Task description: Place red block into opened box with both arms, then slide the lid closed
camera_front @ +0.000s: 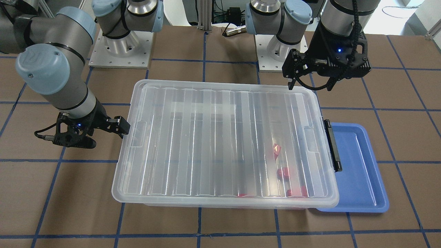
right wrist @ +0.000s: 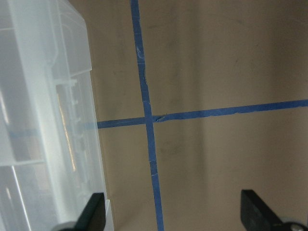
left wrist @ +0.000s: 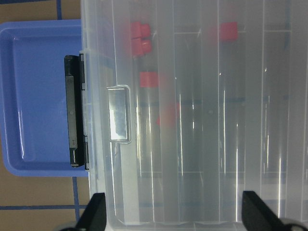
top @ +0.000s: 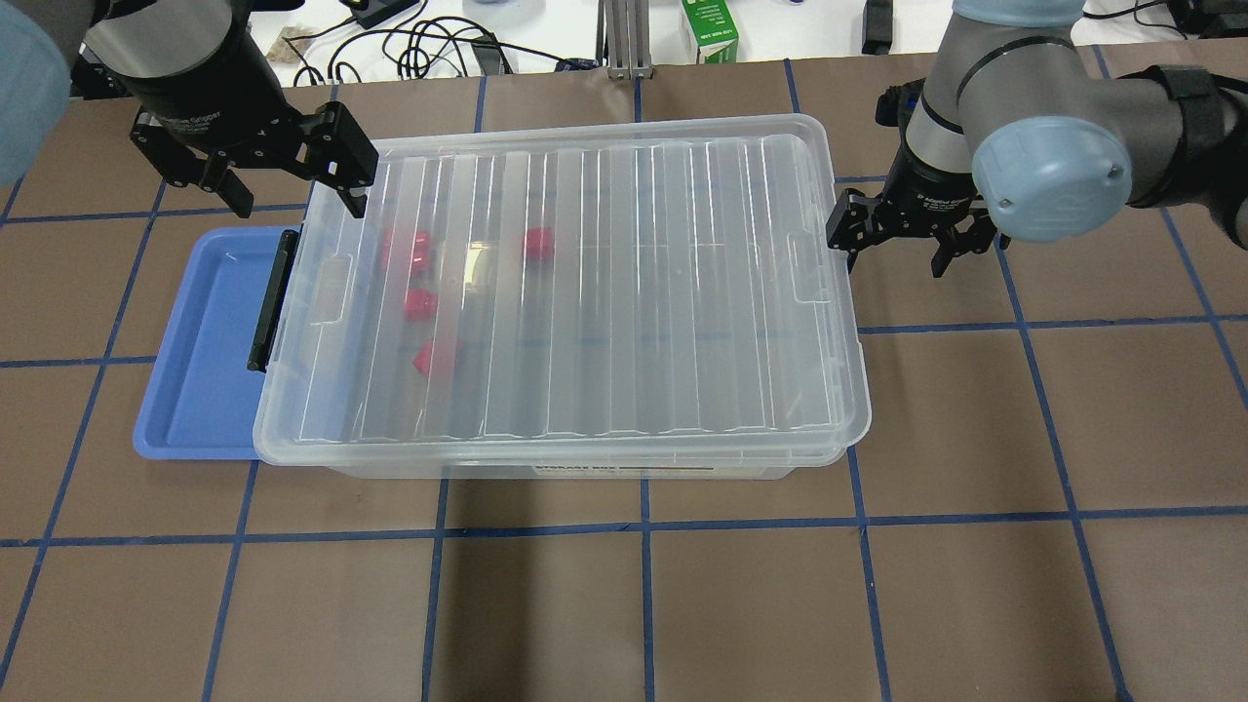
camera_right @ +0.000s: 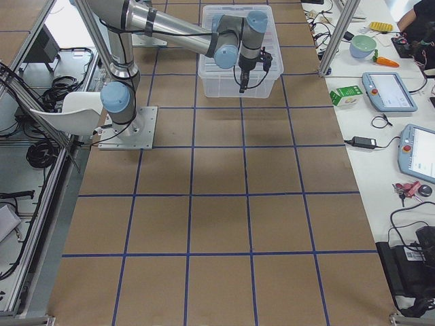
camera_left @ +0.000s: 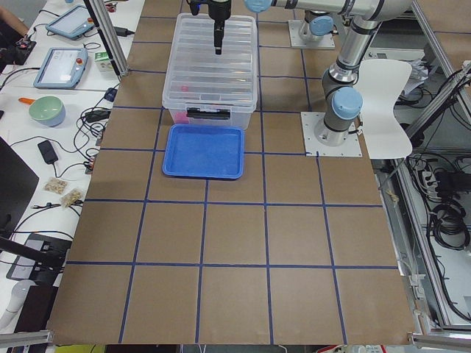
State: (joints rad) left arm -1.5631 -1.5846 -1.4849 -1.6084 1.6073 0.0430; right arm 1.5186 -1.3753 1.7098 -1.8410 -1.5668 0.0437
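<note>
A large clear plastic storage box (top: 634, 470) stands on the brown desk (top: 682, 604), which is taped with a blue grid. The box's long sides run left to right. A flat ribbed clear plastic lid (top: 634, 292) lies on top of it and covers the opening from end to end.

Through the lid a small bright red plastic block (top: 536, 242) shows inside the box, toward the far side and left of the middle. The other red blocks (top: 419, 304) lie inside too, closer to the left end. A black bar latch (top: 271, 302) sits on the left short side of the box. A shallow blue plastic tray (top: 195, 390) lies on the desk just beside that end.

The left pincer (top: 292, 190) hangs over the far left corner of the lid, its fingers spread wide and holding nothing. They do not touch the lid. The right pincer (top: 892, 255) is just beside the right short edge of the box, toward the far side, over bare desk. Its fingers are likewise spread and empty.
</note>
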